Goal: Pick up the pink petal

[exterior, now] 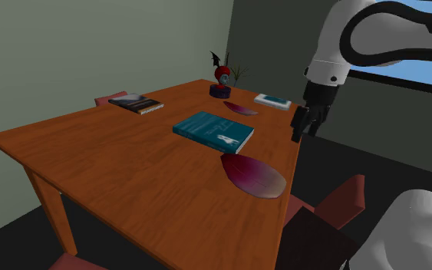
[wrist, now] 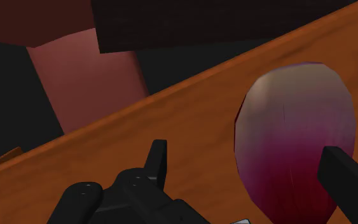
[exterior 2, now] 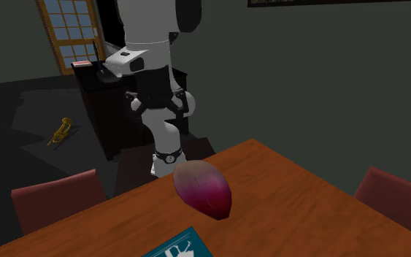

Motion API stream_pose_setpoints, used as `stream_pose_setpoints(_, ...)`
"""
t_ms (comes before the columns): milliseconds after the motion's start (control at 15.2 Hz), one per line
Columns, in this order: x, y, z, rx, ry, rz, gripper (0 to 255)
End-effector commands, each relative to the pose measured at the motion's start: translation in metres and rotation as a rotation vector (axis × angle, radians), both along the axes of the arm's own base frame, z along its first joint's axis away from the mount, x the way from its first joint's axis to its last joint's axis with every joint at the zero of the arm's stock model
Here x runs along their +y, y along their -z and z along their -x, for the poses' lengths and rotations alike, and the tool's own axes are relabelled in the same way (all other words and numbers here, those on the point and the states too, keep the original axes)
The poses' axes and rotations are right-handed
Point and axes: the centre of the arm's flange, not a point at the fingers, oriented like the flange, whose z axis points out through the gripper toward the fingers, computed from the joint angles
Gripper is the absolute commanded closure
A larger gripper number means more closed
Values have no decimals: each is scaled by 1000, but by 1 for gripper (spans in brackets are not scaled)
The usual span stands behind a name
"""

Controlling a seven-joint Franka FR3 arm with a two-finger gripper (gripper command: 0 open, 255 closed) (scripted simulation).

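Observation:
A large pink petal [exterior: 252,175] with a pale tip lies on the wooden table [exterior: 130,165] near its right edge in the shoulder view. It also lies near the table's edge in the second exterior view [exterior 2: 202,188]. My black gripper [exterior: 305,123] hangs in the air just off that edge, above and beyond the petal, touching nothing. In the wrist view the gripper [wrist: 254,175] is open, and the petal [wrist: 295,133] lies below, closer to one finger [wrist: 349,181] than to the other [wrist: 158,162]. A smaller, darker pink petal [exterior: 240,108] lies farther back on the table.
A teal book [exterior: 212,131] lies just behind the large petal. A dark book [exterior: 136,103], a small pale book [exterior: 272,100] and a red figurine [exterior: 222,80] sit at the far side. Red chairs [exterior: 343,201] stand along the table's right edge, below the gripper.

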Motion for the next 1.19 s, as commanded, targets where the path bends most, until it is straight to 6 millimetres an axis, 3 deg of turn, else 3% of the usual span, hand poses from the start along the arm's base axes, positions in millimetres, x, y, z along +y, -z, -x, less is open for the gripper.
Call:
stream_pose_setpoints(0, 0, 0, 0, 0, 0, 0, 0)
stream_pose_setpoints(264, -63, 53, -48, 77, -125, -375, 0)
stream_pose_setpoints(462, -90, 108, -84, 134, -218, -656, 0)
stream_pose_setpoints(660, -98, 161, -115, 184, -298, -898, 0)
stream_pose_setpoints(1122, -98, 198, -115, 184, -298, -898, 0)
